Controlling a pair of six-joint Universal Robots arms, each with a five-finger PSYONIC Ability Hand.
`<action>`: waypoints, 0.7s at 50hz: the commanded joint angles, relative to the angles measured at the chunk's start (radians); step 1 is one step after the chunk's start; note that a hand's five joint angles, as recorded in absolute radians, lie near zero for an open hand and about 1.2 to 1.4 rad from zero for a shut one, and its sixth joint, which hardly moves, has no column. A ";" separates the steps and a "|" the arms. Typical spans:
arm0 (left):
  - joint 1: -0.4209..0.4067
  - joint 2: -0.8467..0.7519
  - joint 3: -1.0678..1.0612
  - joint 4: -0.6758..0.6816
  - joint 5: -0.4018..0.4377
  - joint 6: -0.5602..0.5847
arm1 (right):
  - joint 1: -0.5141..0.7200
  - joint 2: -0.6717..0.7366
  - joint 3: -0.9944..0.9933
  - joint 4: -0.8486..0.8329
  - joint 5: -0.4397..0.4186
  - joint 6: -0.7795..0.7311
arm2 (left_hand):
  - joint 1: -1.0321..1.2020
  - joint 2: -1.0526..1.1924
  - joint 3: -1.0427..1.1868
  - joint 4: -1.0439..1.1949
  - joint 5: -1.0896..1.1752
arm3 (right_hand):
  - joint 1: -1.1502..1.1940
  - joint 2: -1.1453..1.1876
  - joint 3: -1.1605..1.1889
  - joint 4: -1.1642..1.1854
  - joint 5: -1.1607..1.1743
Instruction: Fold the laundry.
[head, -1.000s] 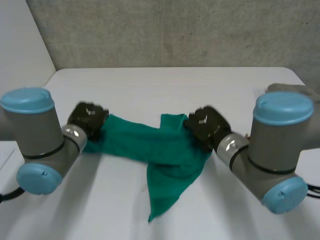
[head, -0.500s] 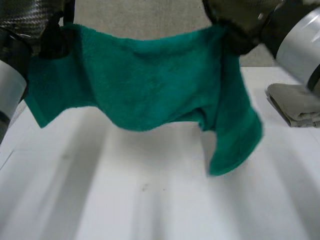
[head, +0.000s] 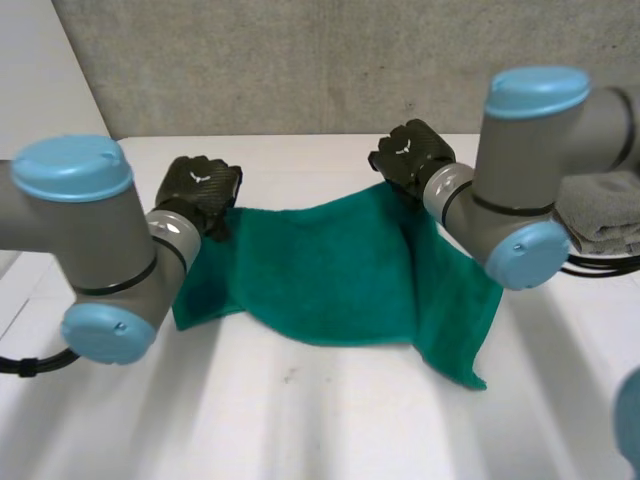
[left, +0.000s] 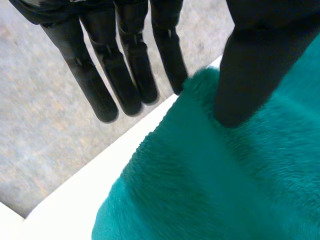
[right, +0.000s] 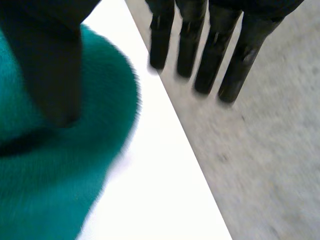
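Note:
A green towel (head: 330, 270) lies spread out on the white table (head: 300, 420), with its right end bunched and trailing toward the front. My left hand (head: 200, 190) sits at the towel's far left corner. In the left wrist view its fingers (left: 120, 75) are straight and reach past the towel (left: 225, 185), while the thumb rests on the cloth. My right hand (head: 412, 155) is at the far right corner. There too the fingers (right: 215, 55) are straight and stand apart from the thumb, which hovers over the towel (right: 45, 175). Neither hand pinches the cloth.
A folded grey cloth (head: 600, 215) lies at the table's right side, behind my right arm. The table's far edge (right: 165, 100) runs just beyond both hands, with a grey wall behind it. Bare table stretches in front of the towel.
Half a second ago the towel hung stretched in the air between both shut hands. It now lies on the table, and both hands have opened at its far corners.

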 joint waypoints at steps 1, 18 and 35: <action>-0.005 -0.078 0.065 -0.001 -0.003 -0.005 | 0.008 0.024 -0.041 -0.056 0.202 0.011 | -0.531 -0.568 -0.589 -0.586 -0.580 | -0.315 -0.435 -0.463 -0.472 -0.460; -0.020 0.245 -0.397 0.026 0.053 0.021 | -0.081 -0.532 0.666 0.063 0.044 0.048 | -0.405 -0.442 -0.463 -0.460 -0.454 | -0.261 -0.381 -0.409 -0.418 -0.406; -0.017 -0.063 -0.247 0.166 0.189 0.041 | -0.162 -0.612 1.171 -0.280 -0.123 0.272 | -0.332 -0.369 -0.390 -0.387 -0.381 | -0.232 -0.351 -0.380 -0.389 -0.377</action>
